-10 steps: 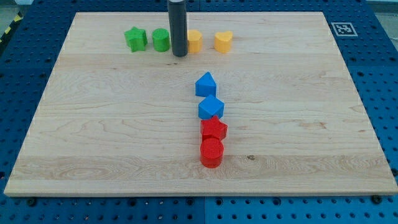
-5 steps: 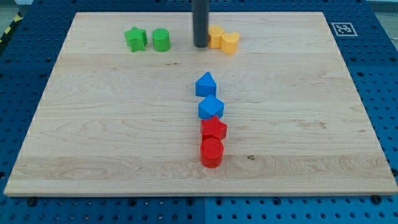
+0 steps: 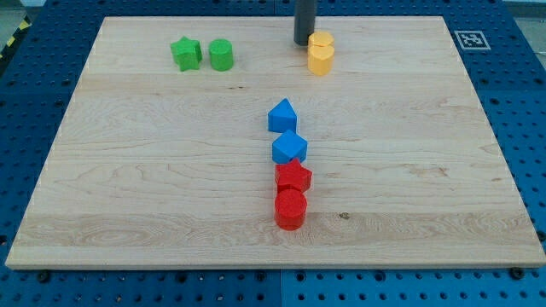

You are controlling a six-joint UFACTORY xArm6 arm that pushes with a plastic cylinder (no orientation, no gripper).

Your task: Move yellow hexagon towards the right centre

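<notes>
The yellow hexagon (image 3: 322, 41) lies near the view's top, a little right of the middle. It touches a second yellow block (image 3: 319, 61), heart-like in shape, just below it. My tip (image 3: 304, 43) stands right against the hexagon's left side, and the dark rod rises out of the view's top.
A green star (image 3: 185, 53) and a green cylinder (image 3: 221, 54) sit at the top left. Two blue blocks (image 3: 282, 115) (image 3: 290, 147), a red star (image 3: 293, 176) and a red cylinder (image 3: 290, 208) form a column in the middle. A marker tag (image 3: 472, 39) is at the board's top right corner.
My tip has moved to the view's right and slightly up, pushing the yellow hexagon right until it met the other yellow block, which shifted right and down a little.
</notes>
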